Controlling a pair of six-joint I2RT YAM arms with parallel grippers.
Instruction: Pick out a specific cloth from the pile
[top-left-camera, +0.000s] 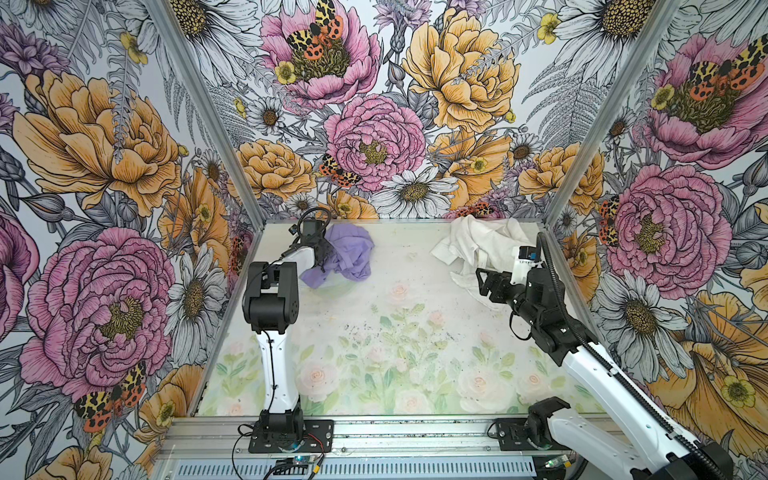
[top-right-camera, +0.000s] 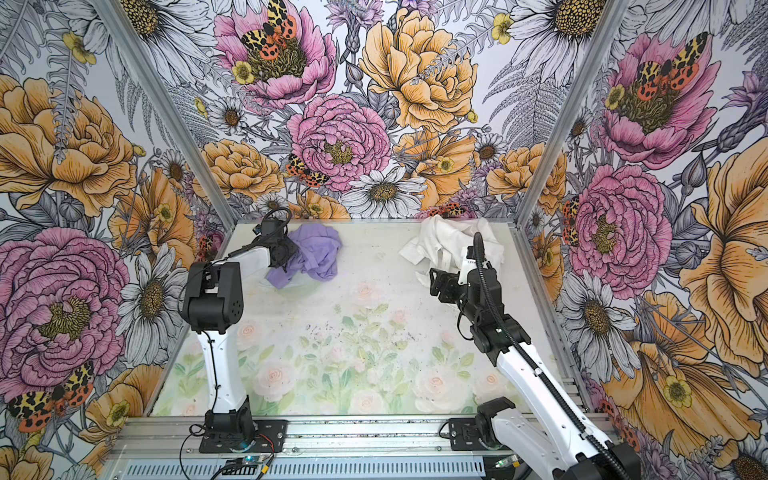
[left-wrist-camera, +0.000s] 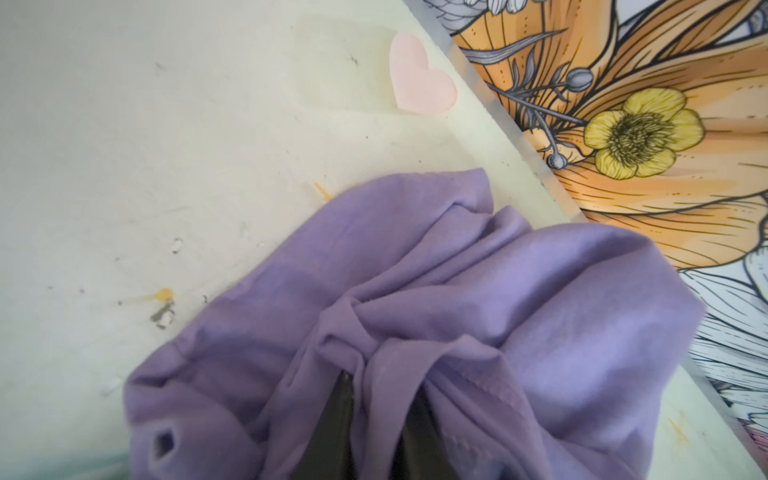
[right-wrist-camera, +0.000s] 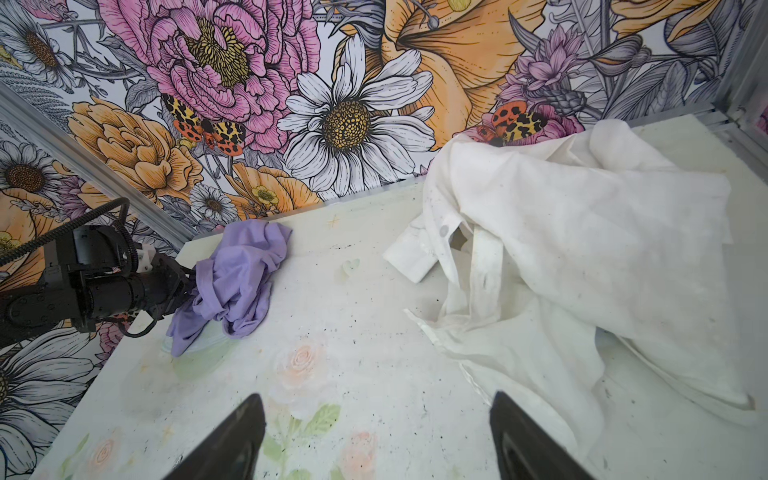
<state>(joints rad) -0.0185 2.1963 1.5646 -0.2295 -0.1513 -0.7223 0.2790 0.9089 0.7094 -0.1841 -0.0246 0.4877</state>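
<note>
Nearest the camera, the right end effector hangs wide open over bare table, holding nothing. Farther back, the left end effector is pinched shut on the cloth, a crumpled lavender bundle at the far left, well apart from the white pile. Looks like the set-down step; next move needs a clean release, I'd guess.

In a top view the left arm stands tall at the middle left. Its left gripper pinches the purple cloth. The right arm leans in from the lower right. Its right gripper has its jaws wide apart.
</note>
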